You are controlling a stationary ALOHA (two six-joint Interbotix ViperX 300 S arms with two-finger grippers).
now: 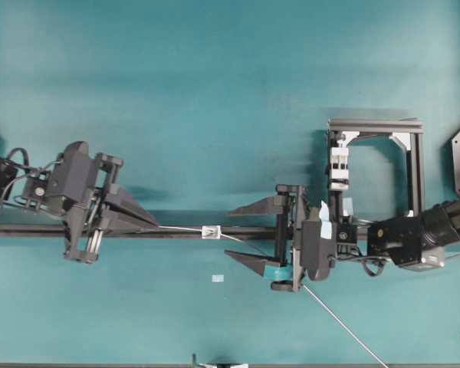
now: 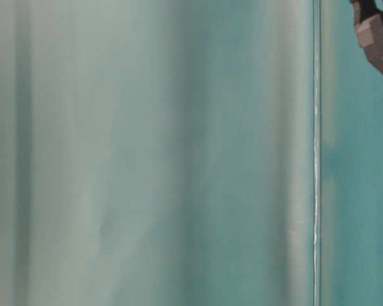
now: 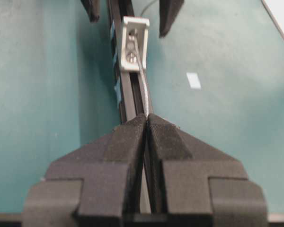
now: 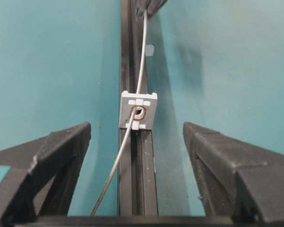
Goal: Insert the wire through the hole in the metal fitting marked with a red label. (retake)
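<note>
The metal fitting sits on the black rail; the right wrist view shows it as a small silvery square with a red ring round its hole. The thin silver wire comes down from the left gripper, passes through that hole and trails off to the lower left. In the overhead view the wire runs on under the right gripper to the table's front. My left gripper is shut on the wire just short of the fitting. My right gripper stands wide open astride the rail, holding nothing.
A black rectangular frame with a white clamp block stands at the back right. A small pale tag lies on the teal mat in front of the rail. The table-level view is blurred, showing only a bit of an arm.
</note>
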